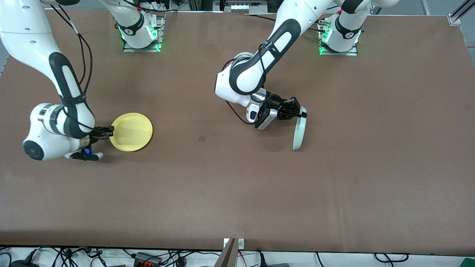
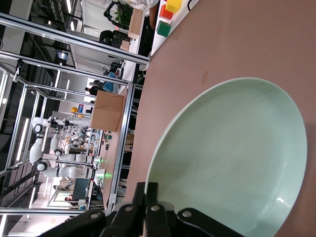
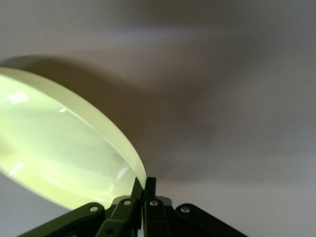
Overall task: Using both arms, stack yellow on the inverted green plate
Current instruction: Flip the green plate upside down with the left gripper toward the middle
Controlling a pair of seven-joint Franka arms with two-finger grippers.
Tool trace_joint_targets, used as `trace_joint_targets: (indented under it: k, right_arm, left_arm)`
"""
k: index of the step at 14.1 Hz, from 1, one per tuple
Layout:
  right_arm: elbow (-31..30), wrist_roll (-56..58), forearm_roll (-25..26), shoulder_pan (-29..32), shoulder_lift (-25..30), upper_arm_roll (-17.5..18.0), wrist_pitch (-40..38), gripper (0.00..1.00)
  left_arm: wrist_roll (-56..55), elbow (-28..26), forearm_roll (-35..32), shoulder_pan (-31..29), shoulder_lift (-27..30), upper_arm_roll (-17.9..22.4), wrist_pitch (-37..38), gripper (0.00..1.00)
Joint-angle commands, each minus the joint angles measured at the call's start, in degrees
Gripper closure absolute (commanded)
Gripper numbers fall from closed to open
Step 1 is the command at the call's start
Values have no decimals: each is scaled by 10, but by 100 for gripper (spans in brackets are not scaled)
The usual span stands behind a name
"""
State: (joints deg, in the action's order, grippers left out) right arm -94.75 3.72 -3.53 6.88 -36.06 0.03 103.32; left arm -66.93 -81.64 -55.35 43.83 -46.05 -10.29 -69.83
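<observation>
The pale mint-green plate [image 1: 299,130] stands on edge near the table's middle, its lower rim on or just above the brown tabletop. My left gripper [image 1: 301,115] is shut on its upper rim. In the left wrist view the plate's [image 2: 232,158] hollow side takes up the lower right of the frame, with the left gripper [image 2: 150,190] pinching the rim. The yellow plate [image 1: 131,131] is toward the right arm's end of the table, level and face up. My right gripper [image 1: 111,130] is shut on its rim. In the right wrist view the yellow plate [image 3: 59,158] is clamped by the right gripper [image 3: 144,183].
The brown tabletop [image 1: 237,185] spreads wide between the two plates and toward the front camera. A small dark mark [image 1: 202,138] lies on it between the plates. The arm bases [image 1: 141,35] stand along the edge farthest from the front camera.
</observation>
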Motion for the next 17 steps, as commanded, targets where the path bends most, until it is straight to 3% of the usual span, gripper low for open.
trace_joint_targets:
  k: [1, 4, 7, 8, 10, 11, 12, 13, 17]
  right_arm:
    - [19, 3, -5, 4, 47, 7, -36, 100]
    - [69, 8, -5, 1, 49, 10, -91, 100]
    - [74, 7, -6, -5, 49, 29, -99, 100]
    - [74, 6, -11, -6, 47, 30, -98, 100]
    - [74, 8, -43, -10, 44, 30, -99, 100]
    - [73, 8, -43, -9, 44, 30, -99, 100]
    - [73, 9, -43, -8, 43, 30, -99, 100]
    - [73, 19, -39, -6, 43, 29, -99, 100]
    - [74, 38, -33, -4, 41, 24, -95, 100]
  left_arm:
    - [-10, 25, -11, 12, -12, 6, -12, 99]
    - [-26, 25, -9, 14, -22, 5, -32, 99]
    - [-39, 25, -6, 14, -30, 4, -57, 99]
    - [-42, 24, -5, 14, -30, 3, -67, 92]
    - [-40, 24, -5, 14, -29, 2, -72, 37]
    - [-41, 24, -5, 14, -29, 1, -79, 16]
    - [-42, 24, -5, 14, -28, 1, -103, 6]
    - [-42, 25, -5, 14, -26, 1, -121, 0]
    - [-72, 30, 4, 13, -13, -15, -168, 0]
